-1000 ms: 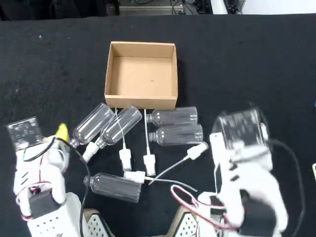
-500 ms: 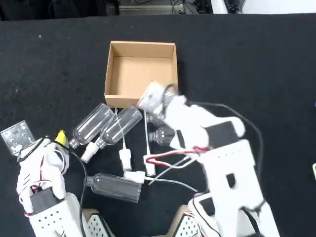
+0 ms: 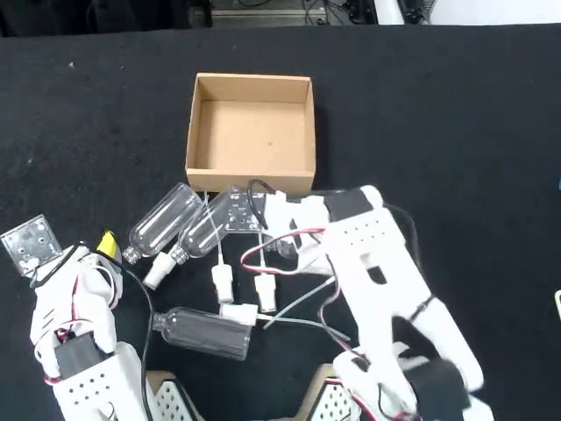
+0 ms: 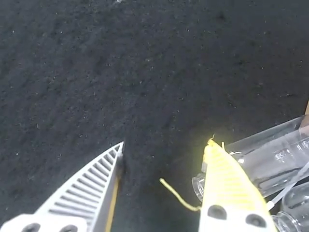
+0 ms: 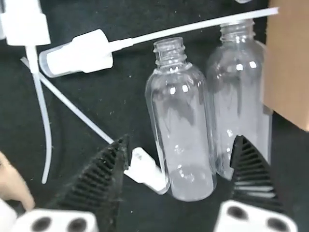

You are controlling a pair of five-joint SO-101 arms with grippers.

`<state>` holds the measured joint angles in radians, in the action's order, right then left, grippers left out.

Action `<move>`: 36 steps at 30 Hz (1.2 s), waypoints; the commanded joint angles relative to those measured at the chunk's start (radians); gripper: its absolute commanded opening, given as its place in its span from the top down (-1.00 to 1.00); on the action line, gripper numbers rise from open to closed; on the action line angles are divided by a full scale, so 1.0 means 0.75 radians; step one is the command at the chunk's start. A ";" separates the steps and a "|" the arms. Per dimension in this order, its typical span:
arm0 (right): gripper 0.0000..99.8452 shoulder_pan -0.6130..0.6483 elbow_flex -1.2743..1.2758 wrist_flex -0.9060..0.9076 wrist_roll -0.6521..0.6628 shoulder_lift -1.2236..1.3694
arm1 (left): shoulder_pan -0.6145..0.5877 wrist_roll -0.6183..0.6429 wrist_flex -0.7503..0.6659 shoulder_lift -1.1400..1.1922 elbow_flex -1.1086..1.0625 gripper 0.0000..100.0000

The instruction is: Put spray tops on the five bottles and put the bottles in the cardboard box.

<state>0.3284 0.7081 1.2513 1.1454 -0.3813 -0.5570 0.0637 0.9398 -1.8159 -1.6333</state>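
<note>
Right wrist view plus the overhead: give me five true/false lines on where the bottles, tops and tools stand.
1. The cardboard box has a bottle in it. False: nothing lies inside it.
2. The right tool is open, just over a clear bottle. True.
3. That bottle has a spray top screwed on. False: its neck is bare.
4. A white spray top lies loose on the table. True.
5. The left tool grips a bottle. False: it is open over the table.
</note>
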 commanded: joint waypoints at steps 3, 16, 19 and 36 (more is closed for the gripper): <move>0.40 -0.025 -0.003 -0.115 0.092 0.099 | -0.015 0.000 -0.020 -0.010 0.013 0.53; 0.40 -0.166 -0.001 -0.174 0.143 0.357 | -0.015 0.000 -0.025 -0.010 0.013 0.53; 0.50 -0.162 -0.013 -0.182 -0.014 0.349 | -0.015 0.000 -0.027 -0.010 0.013 0.53; 0.78 -0.540 -0.406 0.338 -0.499 -0.210 | -0.015 0.000 -0.025 -0.010 0.013 0.53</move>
<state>0.0936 0.5010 1.4507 0.7879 -0.4902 -0.5570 0.0637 0.9398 -1.8159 -1.6333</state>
